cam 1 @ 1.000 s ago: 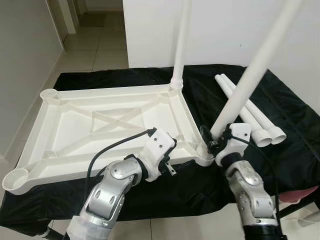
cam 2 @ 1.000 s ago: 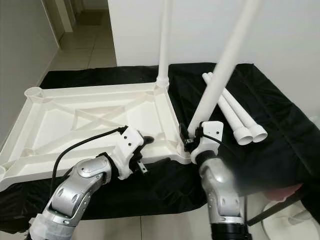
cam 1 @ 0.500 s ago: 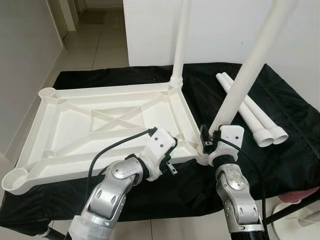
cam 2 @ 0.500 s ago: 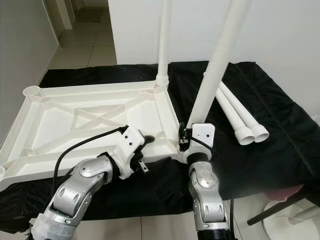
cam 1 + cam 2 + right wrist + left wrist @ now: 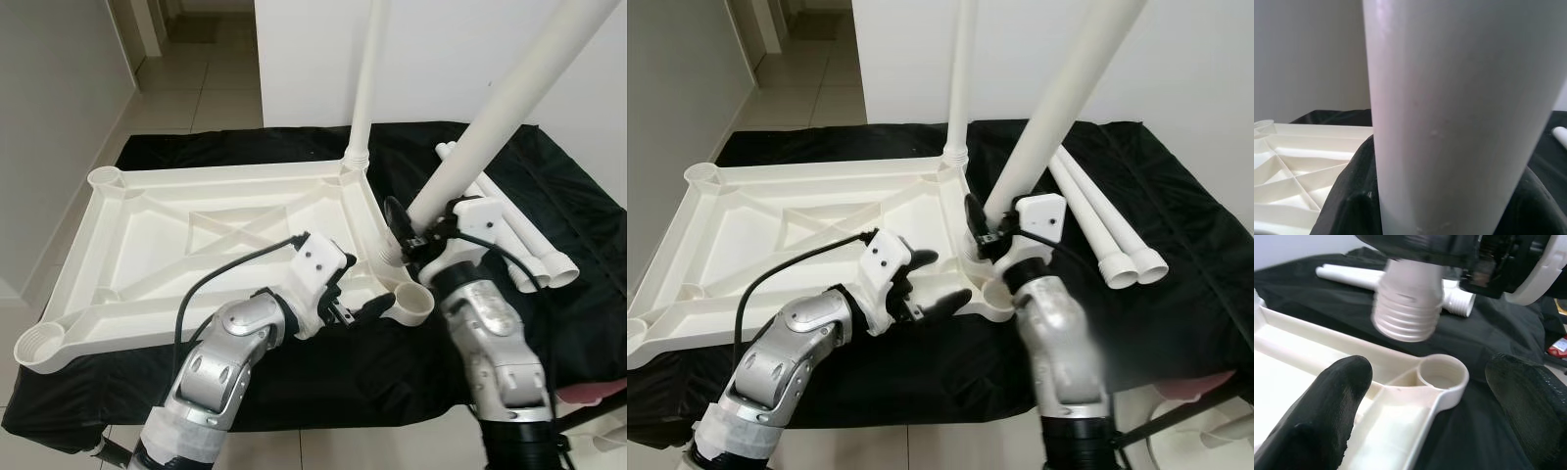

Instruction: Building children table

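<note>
The white tabletop (image 5: 147, 245) lies upside down on a black cloth. One white leg (image 5: 363, 98) stands upright in its far right corner socket. My right gripper (image 5: 421, 230) is shut on a second leg (image 5: 500, 108), held tilted. That leg's threaded end (image 5: 1408, 308) hovers just above the near right corner socket (image 5: 416, 304), which stands open. My left gripper (image 5: 355, 299) is open beside that corner, one of its fingers (image 5: 1327, 406) over the frame and the other past the edge. In the right wrist view the held leg (image 5: 1459, 112) is seen close up.
Two spare white legs (image 5: 534, 259) lie on the cloth (image 5: 392, 382) to the right of the tabletop. A reddish object (image 5: 600, 392) sits past the cloth's near right corner. Tiled floor and a corridor lie to the left, a white wall behind.
My right gripper has lifted the leg's lower end up off the near right socket, which now shows bare. My left gripper has shifted slightly toward that corner. The camera moved a little.
</note>
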Available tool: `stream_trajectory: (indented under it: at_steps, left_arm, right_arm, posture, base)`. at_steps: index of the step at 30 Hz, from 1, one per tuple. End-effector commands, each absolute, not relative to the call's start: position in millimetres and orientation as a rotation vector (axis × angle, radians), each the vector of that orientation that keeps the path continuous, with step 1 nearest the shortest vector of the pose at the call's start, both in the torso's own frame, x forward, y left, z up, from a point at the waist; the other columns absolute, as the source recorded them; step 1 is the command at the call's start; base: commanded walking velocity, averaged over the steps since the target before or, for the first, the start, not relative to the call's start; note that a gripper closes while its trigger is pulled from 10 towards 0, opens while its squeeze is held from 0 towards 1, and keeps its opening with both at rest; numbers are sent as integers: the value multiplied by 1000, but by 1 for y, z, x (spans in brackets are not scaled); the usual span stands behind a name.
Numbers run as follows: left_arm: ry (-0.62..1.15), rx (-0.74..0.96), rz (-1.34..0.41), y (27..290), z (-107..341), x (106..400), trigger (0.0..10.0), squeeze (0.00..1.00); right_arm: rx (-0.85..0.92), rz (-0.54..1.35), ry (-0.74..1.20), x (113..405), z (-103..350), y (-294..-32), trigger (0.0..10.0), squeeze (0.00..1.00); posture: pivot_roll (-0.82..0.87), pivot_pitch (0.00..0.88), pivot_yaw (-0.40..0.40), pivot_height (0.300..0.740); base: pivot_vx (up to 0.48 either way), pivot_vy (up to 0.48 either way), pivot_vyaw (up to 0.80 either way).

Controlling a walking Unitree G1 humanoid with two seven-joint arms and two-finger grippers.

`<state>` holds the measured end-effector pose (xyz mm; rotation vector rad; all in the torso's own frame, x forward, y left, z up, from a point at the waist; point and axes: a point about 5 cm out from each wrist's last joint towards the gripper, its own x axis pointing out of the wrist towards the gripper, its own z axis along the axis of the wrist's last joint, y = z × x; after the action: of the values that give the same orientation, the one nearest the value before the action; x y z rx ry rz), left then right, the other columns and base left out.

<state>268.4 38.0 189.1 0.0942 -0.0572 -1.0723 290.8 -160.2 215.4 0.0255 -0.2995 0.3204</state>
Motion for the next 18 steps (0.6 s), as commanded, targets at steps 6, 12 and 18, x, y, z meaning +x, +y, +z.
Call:
stream_trajectory:
  at_steps: [6, 12, 18]
  left_arm:
    - [-122, 103, -1018, 48, 205, 276, 10000, 0]
    - [-183, 77, -1013, 50, 223, 278, 10000, 0]
    - [-217, 60, -1035, 48, 234, 276, 10000, 0]
  right_arm:
    - [-11, 380, -230, 295, 215, -180, 10000, 0]
    - [-141, 502, -89, 290, 202, -188, 10000, 0]
    - [-186, 579, -24, 286, 197, -191, 10000, 0]
  posture:
    - [-49, 0, -12, 740]
    - [-50, 0, -10, 740]
    - [-50, 0, -10, 740]
  base:
    - [0, 0, 0]
    - [0, 0, 0]
    - [0, 0, 0]
